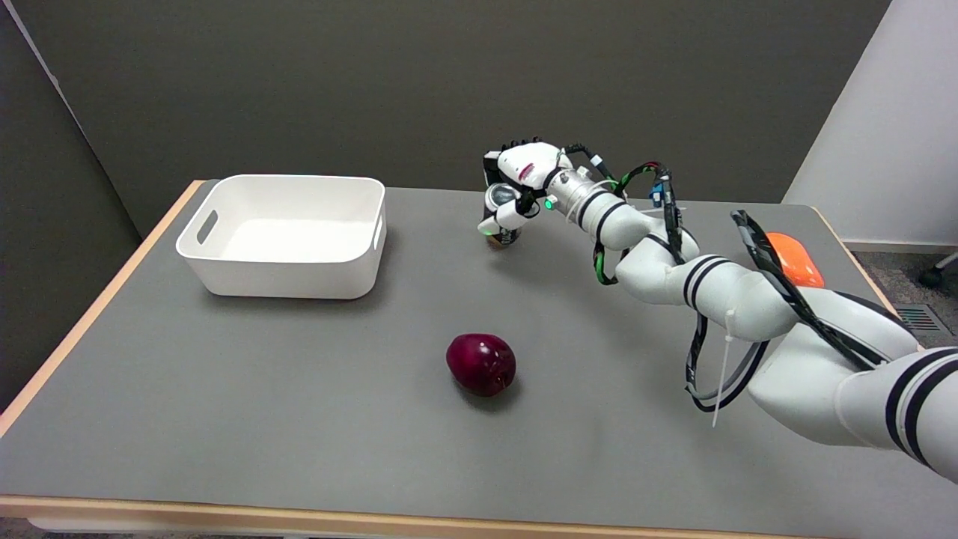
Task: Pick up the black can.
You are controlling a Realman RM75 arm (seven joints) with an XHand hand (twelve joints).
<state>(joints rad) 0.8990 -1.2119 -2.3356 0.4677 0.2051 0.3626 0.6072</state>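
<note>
The black can (504,236) stands at the far middle of the grey table, its silver top showing between the fingers. My right hand (522,174) is wrapped around its upper part, fingers curled over the far side and thumb (507,215) pressed on the near side. The can's base seems to rest on the table; most of its side is hidden by the hand.
A white tub (288,281) sits at the far left. A dark red apple (481,363) lies in the middle of the table. An orange object (795,258) shows at the right edge behind my forearm.
</note>
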